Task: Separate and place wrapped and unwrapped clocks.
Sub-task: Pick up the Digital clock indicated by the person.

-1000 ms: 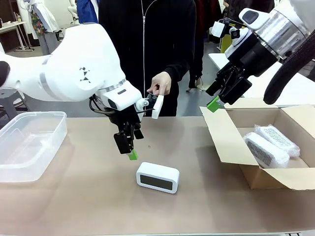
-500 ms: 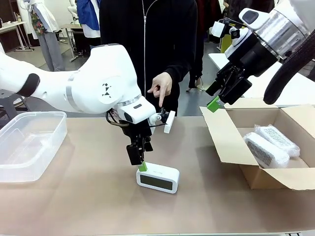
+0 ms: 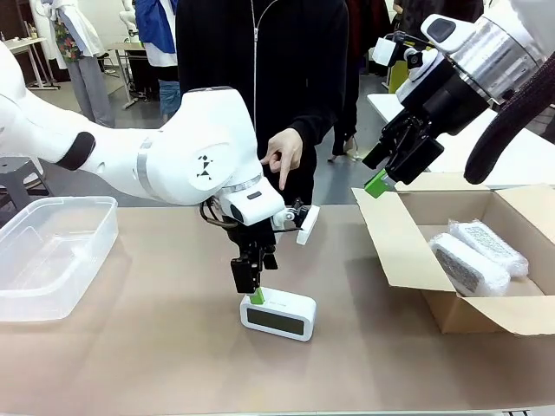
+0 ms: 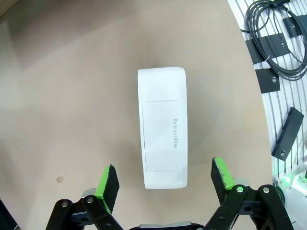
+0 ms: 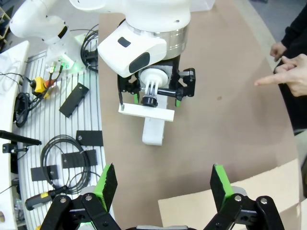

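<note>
The bare clock (image 3: 277,313) lies on the table (image 3: 156,364), near its middle. Directly above the clock hangs the left gripper (image 3: 251,290), its jaws apart on either side of the clock's near end. Left of the clock, at the table's edge, sits a plastic tub (image 3: 52,251). Right of the clock stands a cardboard box (image 3: 408,260), with two wrapped clocks (image 3: 477,256) lying side by side inside. The right gripper (image 3: 381,178) hangs above the box's left flap. Behind the clock, a person's hand (image 3: 283,152) points down.
</note>
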Robot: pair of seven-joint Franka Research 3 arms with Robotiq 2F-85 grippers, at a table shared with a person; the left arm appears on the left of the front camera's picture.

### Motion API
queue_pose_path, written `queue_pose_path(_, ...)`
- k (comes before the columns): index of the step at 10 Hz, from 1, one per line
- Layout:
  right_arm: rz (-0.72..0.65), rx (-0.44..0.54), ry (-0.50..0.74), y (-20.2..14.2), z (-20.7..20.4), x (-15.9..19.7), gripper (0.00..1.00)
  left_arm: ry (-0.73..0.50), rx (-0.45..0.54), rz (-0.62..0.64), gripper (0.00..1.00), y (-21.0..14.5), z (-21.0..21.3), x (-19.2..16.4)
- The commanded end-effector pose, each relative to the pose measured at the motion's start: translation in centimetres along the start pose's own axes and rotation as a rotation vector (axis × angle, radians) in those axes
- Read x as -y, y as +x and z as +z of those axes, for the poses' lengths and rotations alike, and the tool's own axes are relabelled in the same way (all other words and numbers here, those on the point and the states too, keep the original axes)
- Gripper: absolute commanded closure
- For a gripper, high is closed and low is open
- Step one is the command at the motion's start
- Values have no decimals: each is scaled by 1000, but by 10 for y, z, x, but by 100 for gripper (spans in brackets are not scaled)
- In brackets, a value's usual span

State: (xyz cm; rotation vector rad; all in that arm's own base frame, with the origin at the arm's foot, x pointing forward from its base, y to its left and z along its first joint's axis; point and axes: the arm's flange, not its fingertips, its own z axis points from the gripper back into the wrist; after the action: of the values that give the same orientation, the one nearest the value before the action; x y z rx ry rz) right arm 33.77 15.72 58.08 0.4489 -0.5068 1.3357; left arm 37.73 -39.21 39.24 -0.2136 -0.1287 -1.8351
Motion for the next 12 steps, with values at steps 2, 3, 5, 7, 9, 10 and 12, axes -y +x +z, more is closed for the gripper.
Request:
queue_pose_path(2, -13, -11, 5, 1, 3, 0, 0, 4, -31, -42, 0, 5, -13, -9)
queue_pose_path(3, -13, -11, 5, 1, 3, 0, 0, 1, -31, -48, 0, 5, -18, -9)
queue_pose_path(5, -13, -11, 5, 1, 3, 0, 0, 8, -30, -46, 0, 4, -25, -8)
queue_pose_path(7, -13, -11, 5, 1, 3, 0, 0, 36, -36, -58, 0, 10, -35, -9)
queue_pose_path(9, -13, -11, 5, 1, 3, 0, 0, 21, -57, -57, 0, 13, -44, -11)
queue_pose_path(10, -13, -11, 5, 1, 3, 0, 0, 9, -41, -67, 0, 13, -47, -12)
queue_pose_path(12, -13, -11, 5, 1, 3, 0, 0, -10, -42, -69, 0, 14, -52, -13)
